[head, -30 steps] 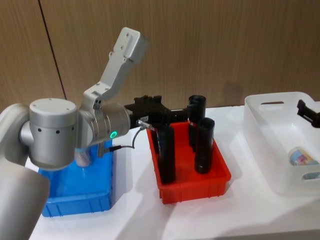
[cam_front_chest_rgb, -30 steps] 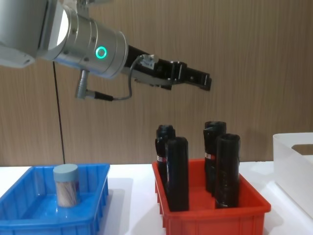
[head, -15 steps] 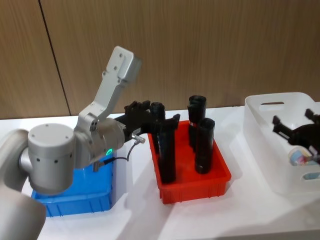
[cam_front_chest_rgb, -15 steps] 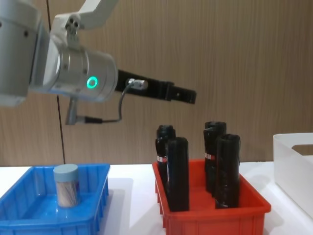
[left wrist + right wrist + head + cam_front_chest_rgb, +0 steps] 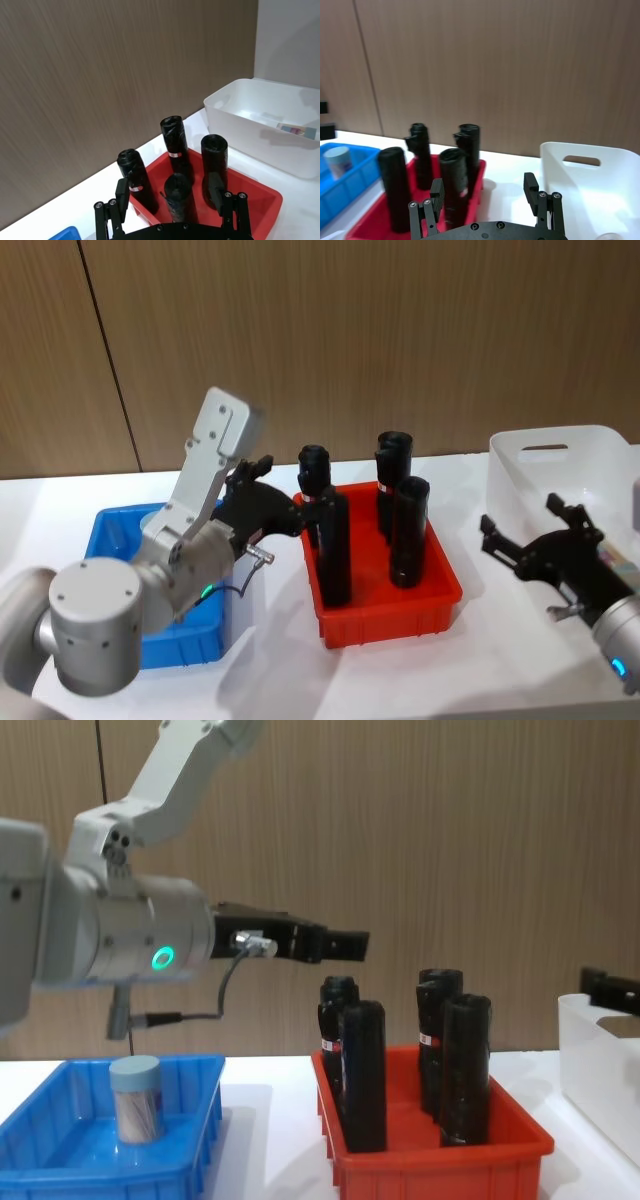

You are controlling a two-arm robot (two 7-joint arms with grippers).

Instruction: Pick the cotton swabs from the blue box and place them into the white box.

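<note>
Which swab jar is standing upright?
The cotton swabs jar in the blue box, lid up; the other jar in the white box lies on its side.

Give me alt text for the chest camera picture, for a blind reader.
The left arm's tool reaches forward, higher than the black cylinders standing in a red bin. Left of them, one jar of cotton swabs stands in a blue box; a white box shows at the right edge.

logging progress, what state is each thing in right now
left pincer: open, empty
right pincer: open, empty
blue-box swab jar: upright, lid on
white-box swab jar: lying on its side
black cylinders: upright in the red bin
</note>
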